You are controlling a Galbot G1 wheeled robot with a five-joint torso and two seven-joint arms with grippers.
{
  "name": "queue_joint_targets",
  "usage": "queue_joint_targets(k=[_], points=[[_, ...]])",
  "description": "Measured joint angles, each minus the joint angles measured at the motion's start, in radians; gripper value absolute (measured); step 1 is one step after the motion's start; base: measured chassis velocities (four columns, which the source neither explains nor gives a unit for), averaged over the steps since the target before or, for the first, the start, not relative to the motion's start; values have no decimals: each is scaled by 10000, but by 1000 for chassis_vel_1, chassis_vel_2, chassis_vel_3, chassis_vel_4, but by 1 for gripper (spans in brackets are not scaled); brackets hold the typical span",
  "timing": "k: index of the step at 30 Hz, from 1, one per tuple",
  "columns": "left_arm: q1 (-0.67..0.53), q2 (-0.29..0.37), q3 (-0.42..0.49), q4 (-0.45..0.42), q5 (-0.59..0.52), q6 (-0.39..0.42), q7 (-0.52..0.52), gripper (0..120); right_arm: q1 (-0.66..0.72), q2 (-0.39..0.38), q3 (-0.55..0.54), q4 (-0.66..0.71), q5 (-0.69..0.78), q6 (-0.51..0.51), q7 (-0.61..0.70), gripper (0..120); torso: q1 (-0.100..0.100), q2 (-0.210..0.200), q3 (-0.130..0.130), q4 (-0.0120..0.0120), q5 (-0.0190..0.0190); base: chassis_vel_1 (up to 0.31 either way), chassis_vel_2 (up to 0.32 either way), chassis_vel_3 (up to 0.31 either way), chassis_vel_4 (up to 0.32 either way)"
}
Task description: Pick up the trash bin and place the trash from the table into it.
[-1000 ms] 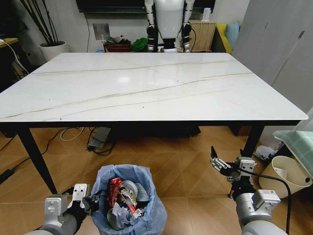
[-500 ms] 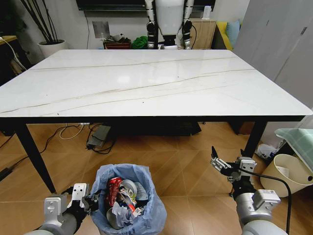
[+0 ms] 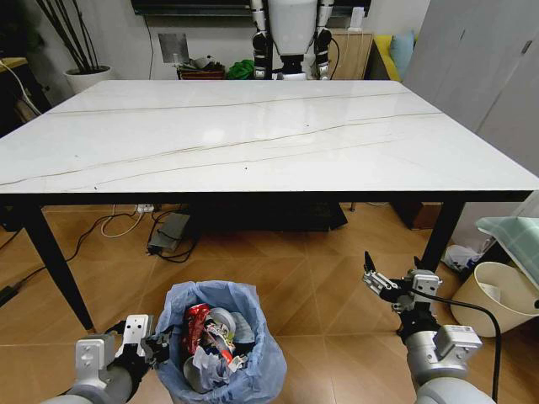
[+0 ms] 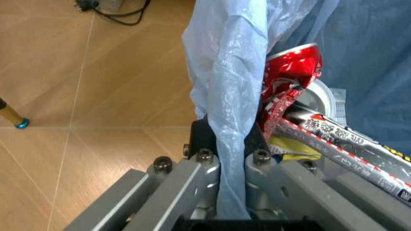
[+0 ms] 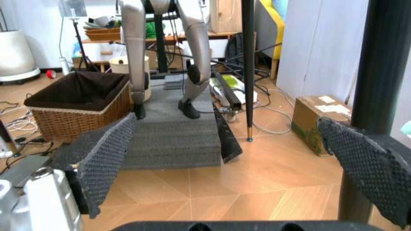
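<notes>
— Trash bin (image 3: 221, 345), round, lined with crinkly light-blue plastic bag: lower left, holding crushed red can (image 3: 197, 322); left pincer (image 4: 222, 159) pinching bag rim.
— Glossy white marble tabletop (image 3: 253, 135) now higher in view, nearer. Right pincer (image 3: 389, 289) spread, lower right.

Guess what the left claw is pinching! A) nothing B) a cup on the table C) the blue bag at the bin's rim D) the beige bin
C: the left claw is shut on the blue bag at the bin rim, right beside the crushed red can.
</notes>
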Motion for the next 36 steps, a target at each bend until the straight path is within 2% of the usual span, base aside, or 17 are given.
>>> queue_joint_targets(k=[9, 11, 15, 27, 36], points=[[11, -69, 3, 0, 35, 0, -13, 0, 13, 8, -5, -5, 1, 1, -2, 100, -105, -339, -232, 0, 0, 0, 0, 0, 0], [29, -138, 9, 0, 78, 0, -17, 0, 17, 14, -6, -24, 1, 11, -2, 100, -182, -582, -400, 0, 0, 0, 0, 0, 0], [-3, -144, -2, 0, 85, 0, -31, 0, 35, 20, -8, -37, 1, 14, -2, 100, -246, -796, -549, 0, 0, 0, 0, 0, 0], [-4, -189, 23, 0, 11, 0, -155, 0, 50, 17, 53, -106, 15, 20, -6, 100, -399, -1294, -893, 0, 0, 0, 0, 0, 0], [-81, -189, 17, 12, -5, 0, -375, 0, 89, -3, 49, -186, 31, 30, -6, 100, -482, -1509, -1024, 0, 0, 0, 0, 0, 0]])
